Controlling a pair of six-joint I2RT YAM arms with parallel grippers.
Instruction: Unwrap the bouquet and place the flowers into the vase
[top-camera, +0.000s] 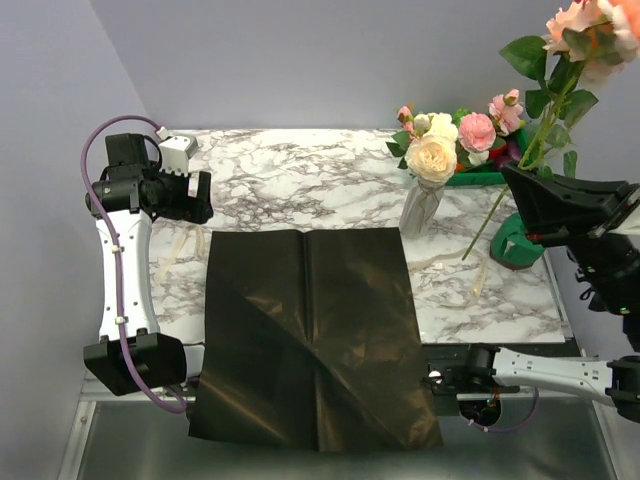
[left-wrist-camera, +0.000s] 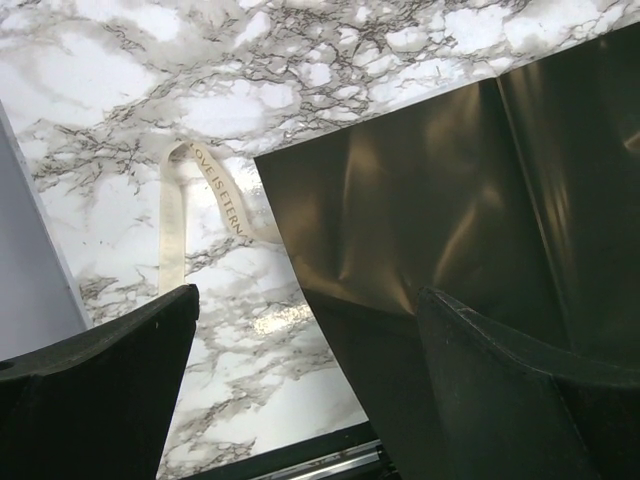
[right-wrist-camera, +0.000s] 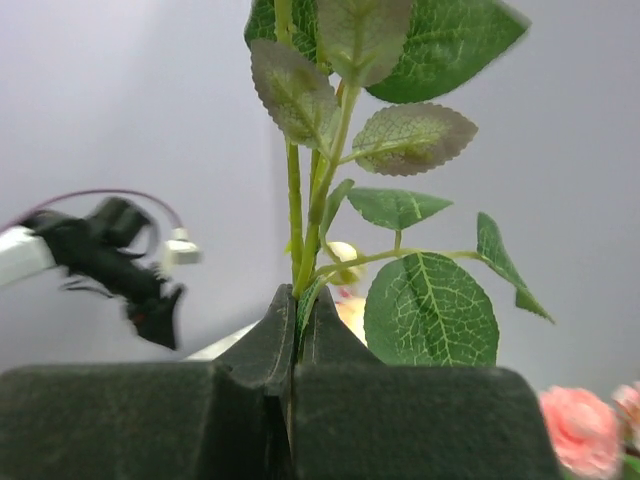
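Flowers (top-camera: 445, 140) stand in the vase (top-camera: 420, 210) in the top view. The step in hand looks to be carrying another stem (top-camera: 545, 120) there, and next its end must meet the narrow neck. Left wrist: left gripper (left-wrist-camera: 310, 380) gapes wide, empty, above the wrapper (left-wrist-camera: 480, 200). Right wrist: right gripper (right-wrist-camera: 297, 320) pinches that stem tight.
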